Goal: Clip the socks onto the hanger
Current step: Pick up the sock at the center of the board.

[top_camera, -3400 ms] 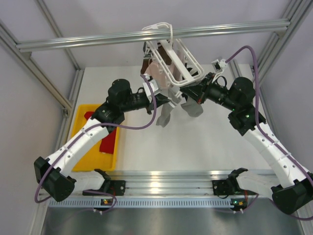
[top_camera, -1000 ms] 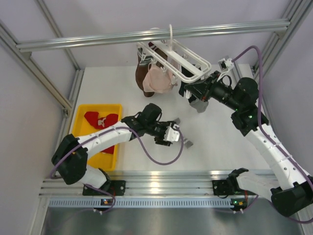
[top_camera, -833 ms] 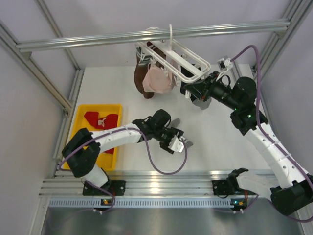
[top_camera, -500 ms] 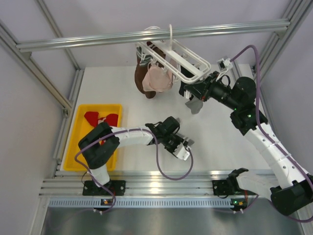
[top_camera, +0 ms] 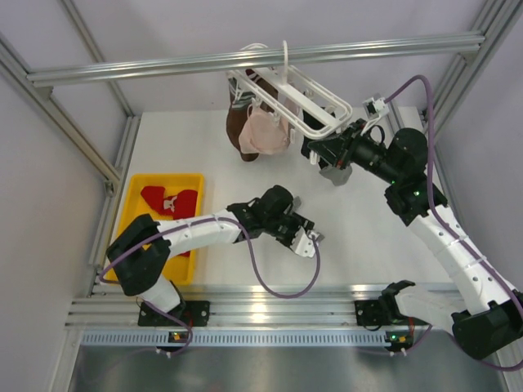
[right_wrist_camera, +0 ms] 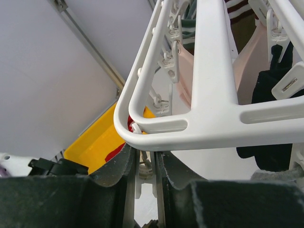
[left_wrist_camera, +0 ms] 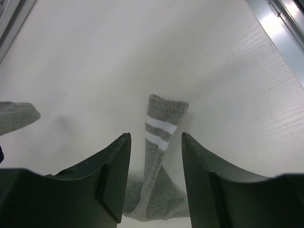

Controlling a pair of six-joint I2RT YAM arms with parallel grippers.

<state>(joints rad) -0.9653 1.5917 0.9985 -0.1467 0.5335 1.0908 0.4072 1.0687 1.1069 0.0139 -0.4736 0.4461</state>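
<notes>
Straddling a grey sock (left_wrist_camera: pixel 159 124), left gripper (left_wrist_camera: pixel 155 141) gapes empty — right gripper (right_wrist_camera: pixel 145 159) pinches a peg (right_wrist_camera: pixel 142 184) under the hanger (right_wrist_camera: pixel 209 95).

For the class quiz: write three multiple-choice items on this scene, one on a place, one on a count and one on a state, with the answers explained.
1. The grey sock lies:
A. on the table, between the left pincer's fingers
B. hanging in mid-air
C. folded in a drawer

2. White stripes on that sock:
A. one
B. two
C. four

3. The right pincer is:
A. wide open
B. shut on a clip peg under the hanger
C. shut on a sock

Answers:
1. A, bare table shows all around it.
2. B, two white bands cross its leg.
3. B, its fingers pinch the white peg.
</notes>
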